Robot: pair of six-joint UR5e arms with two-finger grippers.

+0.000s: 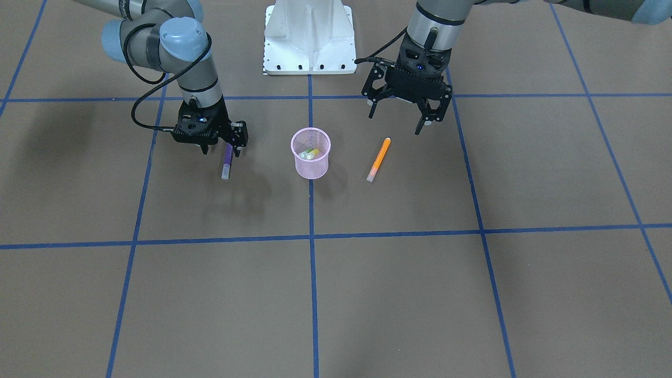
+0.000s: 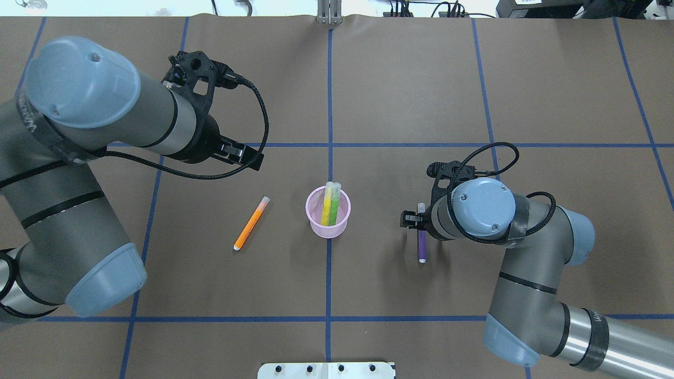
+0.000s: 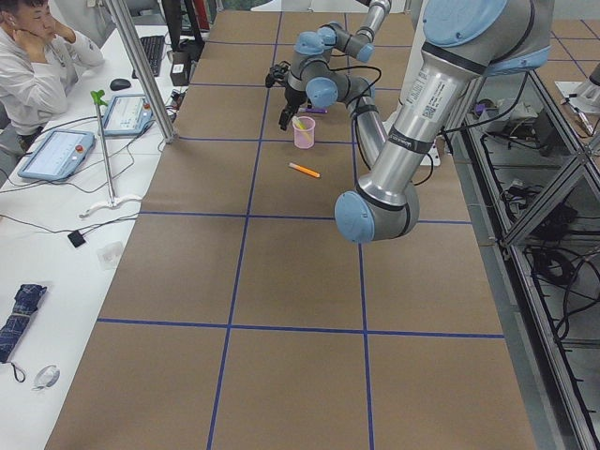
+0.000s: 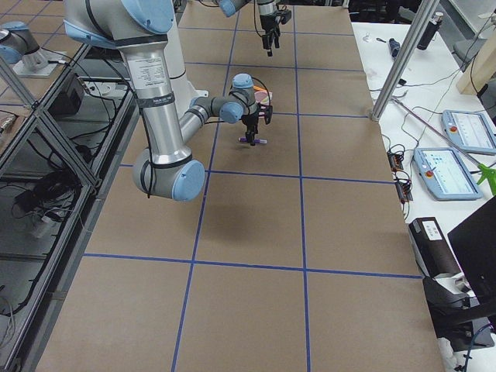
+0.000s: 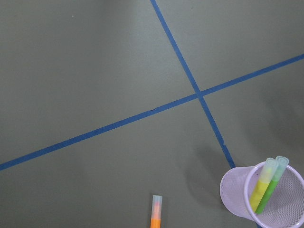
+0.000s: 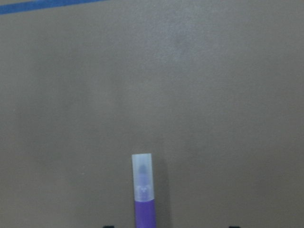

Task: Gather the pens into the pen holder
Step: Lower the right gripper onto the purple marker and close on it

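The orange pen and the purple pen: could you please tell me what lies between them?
The pen holder, holding a yellow pen and a green pen, stands between the orange pen and the purple pen; the overhead exterior view shows it.

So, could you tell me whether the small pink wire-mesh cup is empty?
Not empty: a yellow pen and a green pen lean inside the upright cup.

Pen holder (image 1: 311, 160) lilac wire mesh; purple pen (image 6: 144, 194) smooth plastic, cap translucent; table (image 1: 399, 294) matt brown paper.
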